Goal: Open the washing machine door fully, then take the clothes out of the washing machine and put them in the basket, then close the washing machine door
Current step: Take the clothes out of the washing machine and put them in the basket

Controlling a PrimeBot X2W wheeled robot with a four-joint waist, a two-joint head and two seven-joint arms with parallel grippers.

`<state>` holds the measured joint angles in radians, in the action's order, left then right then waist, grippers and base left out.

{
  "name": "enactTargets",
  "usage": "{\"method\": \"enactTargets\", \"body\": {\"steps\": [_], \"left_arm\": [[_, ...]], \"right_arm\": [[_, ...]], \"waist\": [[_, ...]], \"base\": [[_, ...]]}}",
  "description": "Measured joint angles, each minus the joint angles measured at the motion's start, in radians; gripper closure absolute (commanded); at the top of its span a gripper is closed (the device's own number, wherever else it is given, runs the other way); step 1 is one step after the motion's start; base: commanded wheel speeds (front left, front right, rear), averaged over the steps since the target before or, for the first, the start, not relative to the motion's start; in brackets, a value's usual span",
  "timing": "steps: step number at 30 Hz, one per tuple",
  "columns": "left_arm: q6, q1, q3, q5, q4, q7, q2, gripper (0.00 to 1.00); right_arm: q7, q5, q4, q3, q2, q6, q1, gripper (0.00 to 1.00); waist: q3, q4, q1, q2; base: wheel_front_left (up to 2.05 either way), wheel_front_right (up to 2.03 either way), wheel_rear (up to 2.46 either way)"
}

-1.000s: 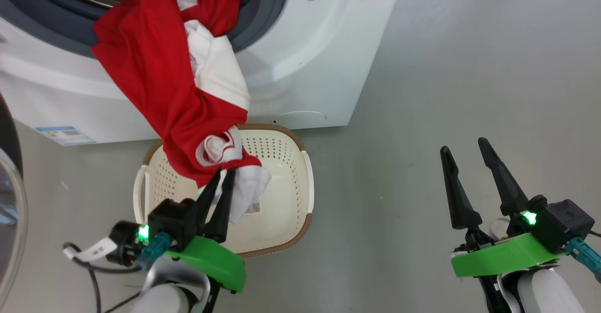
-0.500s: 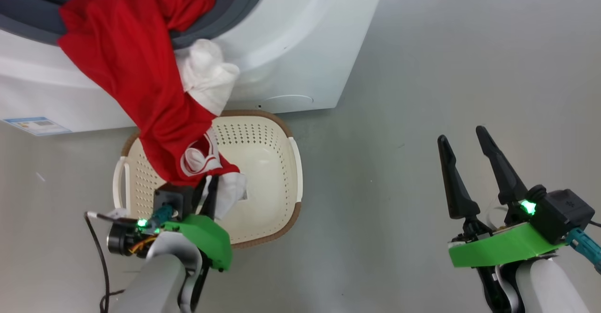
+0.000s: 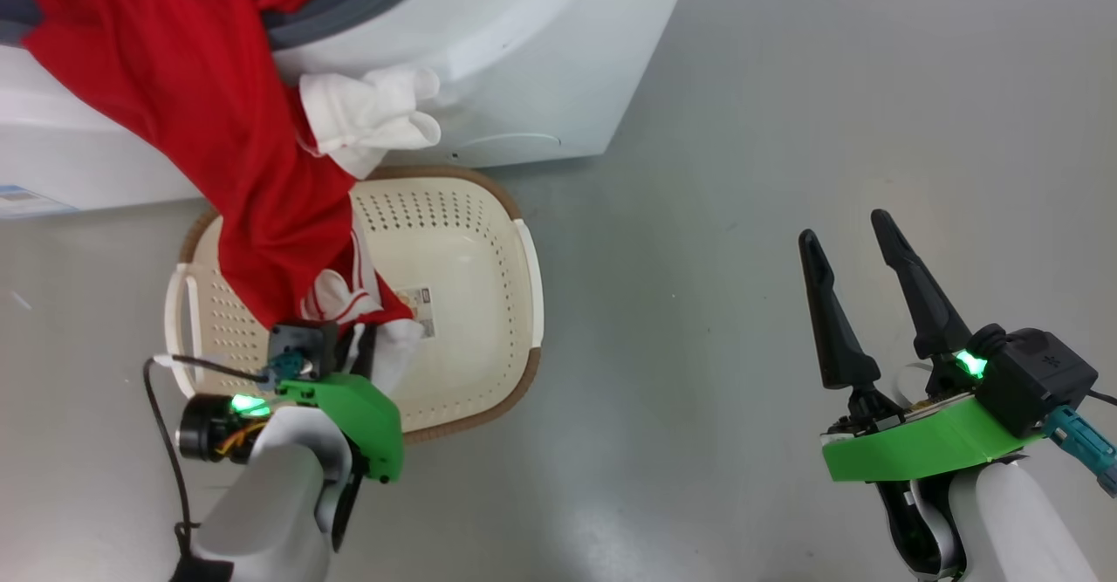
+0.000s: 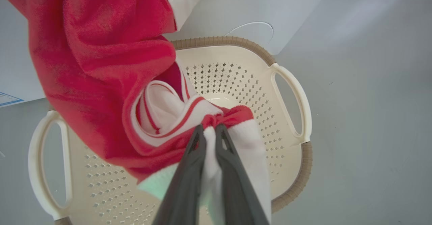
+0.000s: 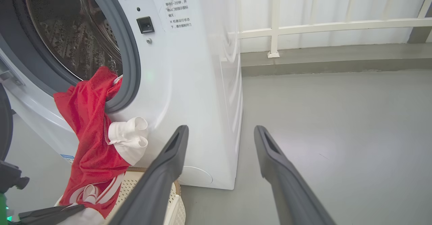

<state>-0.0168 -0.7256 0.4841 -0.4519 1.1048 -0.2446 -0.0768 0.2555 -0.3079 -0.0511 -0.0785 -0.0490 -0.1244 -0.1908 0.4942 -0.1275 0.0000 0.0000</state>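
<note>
Above the basket [image 3: 534, 285], the left gripper [image 4: 209, 128] pinches a fold of the clothes [image 3: 174, 85], draped from the washing machine [image 3: 524, 41] behind it. Fabric judged soft, light; bunched folds grip best; the right gripper [image 3: 842, 226] stands spread

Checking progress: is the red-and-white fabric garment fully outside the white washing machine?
No, the top of the red-and-white fabric garment lies on the grey rubber gasket of the white washing machine.
</note>
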Motion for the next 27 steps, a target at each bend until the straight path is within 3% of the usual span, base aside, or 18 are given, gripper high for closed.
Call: {"method": "enactTargets", "body": {"steps": [17,18,19,20,21,27], "left_arm": [[-0.004,-0.084,-0.032,0.002,0.114,-0.005,-0.005,1.0],[-0.011,-0.085,-0.034,0.002,0.118,-0.005,-0.005,0.67],[-0.012,-0.088,-0.034,0.002,0.126,-0.005,-0.006,0.51],[-0.015,-0.093,-0.035,0.002,0.134,-0.005,-0.007,0.17],[-0.018,-0.096,-0.036,0.002,0.139,-0.005,-0.008,0.0],[-0.018,-0.115,-0.034,0.002,0.165,-0.005,-0.009,0.0]], "right_arm": [[0.0,0.0,0.005,-0.012,0.0,0.0,-0.023,0.0],[0.0,0.0,0.005,-0.015,0.0,0.0,-0.023,0.0],[0.0,0.0,0.005,-0.019,0.0,0.0,-0.024,0.0],[0.0,0.0,0.005,-0.023,0.0,0.0,-0.026,0.0],[0.0,-0.001,0.004,-0.027,0.0,0.0,-0.028,0.0],[0.0,-0.013,0.002,-0.034,0.0,0.0,-0.048,0.0]], "waist": [[0.092,-0.034,0.0,0.0],[0.096,-0.036,0.0,0.0],[0.101,-0.038,0.0,0.0],[0.105,-0.041,0.0,0.0],[0.11,-0.043,0.0,0.0],[0.132,-0.049,0.0,0.0]], "base": [[0.0,0.0,0.0],[0.0,0.0,0.0],[0.0,0.0,0.0],[0.0,0.0,0.0],[0.0,0.0,0.0],[0.0,0.0,0.0]]}}
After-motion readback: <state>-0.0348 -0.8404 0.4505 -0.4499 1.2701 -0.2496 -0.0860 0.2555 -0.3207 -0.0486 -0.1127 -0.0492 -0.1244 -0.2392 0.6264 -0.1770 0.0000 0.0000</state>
